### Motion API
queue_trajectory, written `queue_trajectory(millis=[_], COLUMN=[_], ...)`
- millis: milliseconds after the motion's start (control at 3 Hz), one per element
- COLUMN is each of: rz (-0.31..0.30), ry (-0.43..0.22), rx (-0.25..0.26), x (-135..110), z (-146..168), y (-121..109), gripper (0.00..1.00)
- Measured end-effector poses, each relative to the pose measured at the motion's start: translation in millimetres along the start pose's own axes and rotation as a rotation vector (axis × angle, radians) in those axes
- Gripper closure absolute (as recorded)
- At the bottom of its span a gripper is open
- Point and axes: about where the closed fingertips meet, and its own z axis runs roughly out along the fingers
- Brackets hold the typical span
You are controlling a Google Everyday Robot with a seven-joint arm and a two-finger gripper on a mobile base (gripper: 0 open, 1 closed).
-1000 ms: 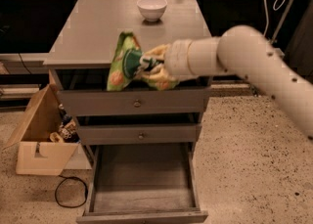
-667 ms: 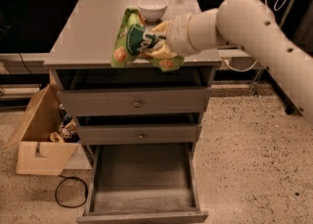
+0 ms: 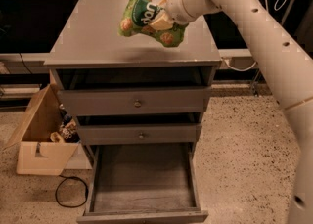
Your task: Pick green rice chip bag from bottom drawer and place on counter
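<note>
Camera view, single frame.

- White arm (image 3: 264,47) reaches in from the right, over the grey cabinet (image 3: 137,103).
- Surface (image 3: 88,37): flat, smooth grey top; the bare left half gives room for a set-down.
- Bottom drawer (image 3: 142,184): pulled out, plain floor, nothing showing in it. The two knobbed drawers above are shut.
- Cardboard box (image 3: 41,140) on the floor to the left, well apart from the work.
- Bag (image 3: 139,12): green, crumpled, held in the air above the rear right of the surface, tilted, not touching it.
- Tool (image 3: 160,21): closed on the bag's right side, with one pale finger lying across the foil.

Handling, judged:
- The bag looks very light and soft, mostly air.
- The foil is probably slick and gives under a pinch.
- The chips inside are brittle, so a hard squeeze risks crushing them.
- A grip near a crimped edge or a fold should hold better than one across the puffed middle.
- It may flop or slide on release, so let go low over the surface.
</note>
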Motion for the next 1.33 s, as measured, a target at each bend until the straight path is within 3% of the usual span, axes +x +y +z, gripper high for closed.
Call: queue_trajectory(millis=[333,667,1000,1333], rz=[0.086,0.096,0.095,0.095], ry=[0.033,0.027,0.028,0.028], rx=[-0.006,0.007,0.004,0.004], x=[18.7,17.2,17.3,17.3], z=[27.0,26.7,27.7,27.7], y=[-22.9,-32.0,-30.9,-30.9], gripper=[1.00,0.84,0.53,0.30])
